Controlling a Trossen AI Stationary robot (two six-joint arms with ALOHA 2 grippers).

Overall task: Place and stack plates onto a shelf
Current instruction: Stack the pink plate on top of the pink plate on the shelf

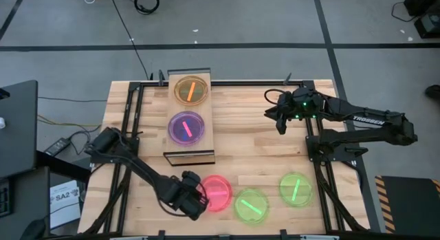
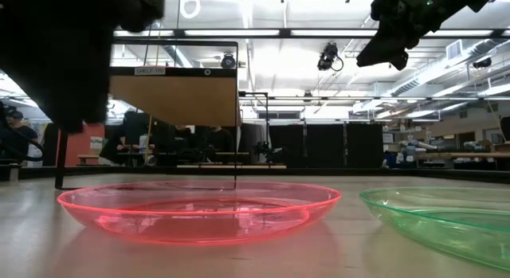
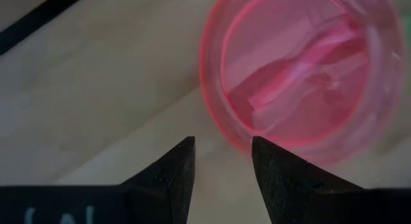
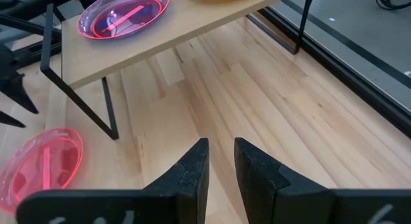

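- Your left claw (image 1: 195, 199) sat low at the pink plate's (image 1: 217, 192) rim on the tabletop (image 1: 261, 157), fingers spread, holding nothing.
- Your right claw (image 1: 280, 121) hovered well apart, fingers narrow and empty.
- The shelf (image 1: 206, 147) carried an orange plate (image 1: 190, 91) and a purple plate (image 1: 186, 128); two green plates (image 1: 251, 205) lay beside the pink one.

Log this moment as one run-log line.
left gripper: open beside pink plate | right gripper: empty, raised | shelf: orange plate, purple plate
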